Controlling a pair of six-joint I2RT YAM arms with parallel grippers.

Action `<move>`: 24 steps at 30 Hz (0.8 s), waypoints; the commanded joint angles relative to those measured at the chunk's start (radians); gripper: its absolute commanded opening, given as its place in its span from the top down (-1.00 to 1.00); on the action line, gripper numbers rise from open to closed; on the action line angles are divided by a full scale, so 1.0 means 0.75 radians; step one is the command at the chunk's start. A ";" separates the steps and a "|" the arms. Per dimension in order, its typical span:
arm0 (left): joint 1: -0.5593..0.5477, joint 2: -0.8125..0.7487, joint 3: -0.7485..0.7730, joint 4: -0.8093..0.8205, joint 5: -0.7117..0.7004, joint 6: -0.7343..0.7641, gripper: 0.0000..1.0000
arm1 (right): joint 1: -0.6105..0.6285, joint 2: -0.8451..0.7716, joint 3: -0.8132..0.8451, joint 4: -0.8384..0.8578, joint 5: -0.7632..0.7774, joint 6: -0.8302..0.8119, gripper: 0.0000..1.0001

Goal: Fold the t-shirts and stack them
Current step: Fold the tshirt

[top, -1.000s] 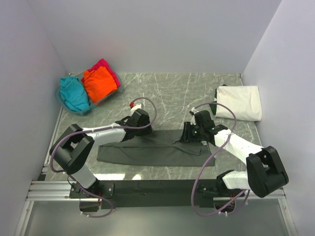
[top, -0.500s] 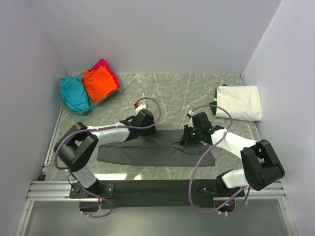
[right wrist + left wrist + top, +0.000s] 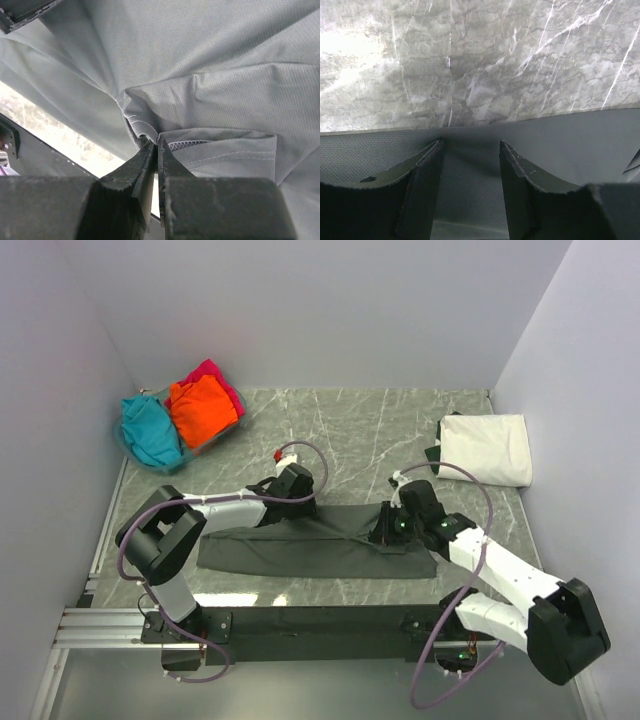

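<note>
A dark grey t-shirt [image 3: 300, 545] lies folded into a long strip across the near middle of the marble table. My left gripper [image 3: 300, 503] is open, its fingers pressed down on the shirt's far edge [image 3: 470, 150] with cloth lying flat between them. My right gripper [image 3: 388, 530] is shut on a bunched hem of the grey shirt [image 3: 210, 100] near the strip's right end, and the pinched cloth shows at the fingertips [image 3: 156, 141]. A folded white t-shirt [image 3: 487, 448] lies at the back right.
A basket [image 3: 135, 455] at the back left holds teal [image 3: 148, 430], orange [image 3: 200, 410] and magenta [image 3: 215, 373] shirts. Grey walls close in the left, back and right sides. A black rail [image 3: 320, 620] runs along the near edge.
My right gripper has moved toward the near edge with the grey cloth pinched, and its arm has swung lower. My left gripper shifted slightly right along the far edge.
</note>
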 commanded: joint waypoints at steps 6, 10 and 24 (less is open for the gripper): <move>-0.007 -0.008 -0.009 0.035 0.002 0.000 -0.08 | 0.051 -0.152 -0.089 -0.117 0.021 0.109 0.57; -0.009 -0.008 -0.024 0.049 0.004 -0.004 -0.07 | 0.081 -0.250 -0.102 -0.207 0.019 0.140 0.49; -0.017 0.008 -0.026 0.055 0.020 0.002 -0.08 | 0.096 -0.185 -0.024 -0.052 0.052 0.165 0.24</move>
